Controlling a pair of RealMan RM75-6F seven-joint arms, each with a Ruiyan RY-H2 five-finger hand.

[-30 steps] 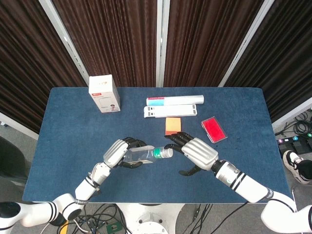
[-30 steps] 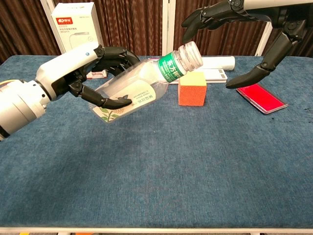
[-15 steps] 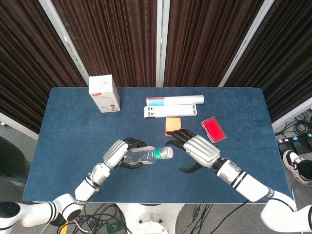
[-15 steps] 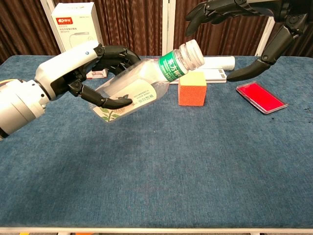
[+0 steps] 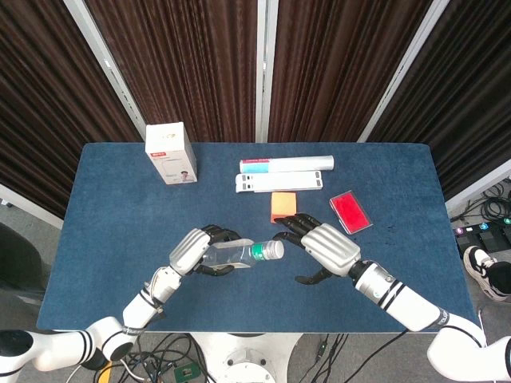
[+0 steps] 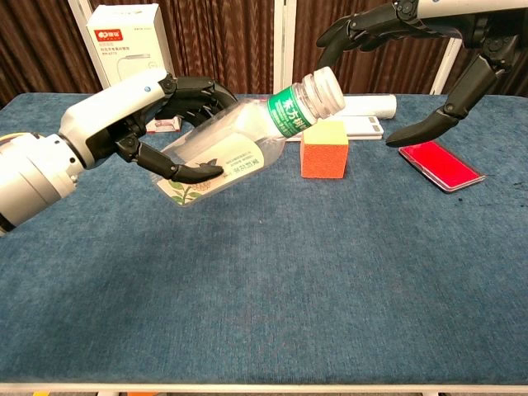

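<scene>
My left hand (image 5: 194, 250) (image 6: 132, 124) grips a clear plastic bottle (image 5: 239, 254) (image 6: 247, 140) with a green label, held above the table and tilted with its capped neck (image 6: 323, 89) up and to the right. Close to the right of the bottle's cap hovers my right hand (image 5: 326, 247) (image 6: 412, 33), its fingers spread and holding nothing. The fingertips (image 6: 330, 35) are just above and beside the cap without touching it.
An orange cube (image 5: 283, 204) (image 6: 322, 148) sits behind the bottle's neck. A red flat case (image 5: 350, 211) (image 6: 439, 164) lies at the right. A white tube and a flat white strip lie further back, and a white carton (image 5: 169, 153) (image 6: 125, 41) stands at the back left on the blue table (image 5: 120, 223).
My right hand drew back and up from the bottle's cap half a second ago and has now come slightly nearer again. The left hand and bottle stayed still.
</scene>
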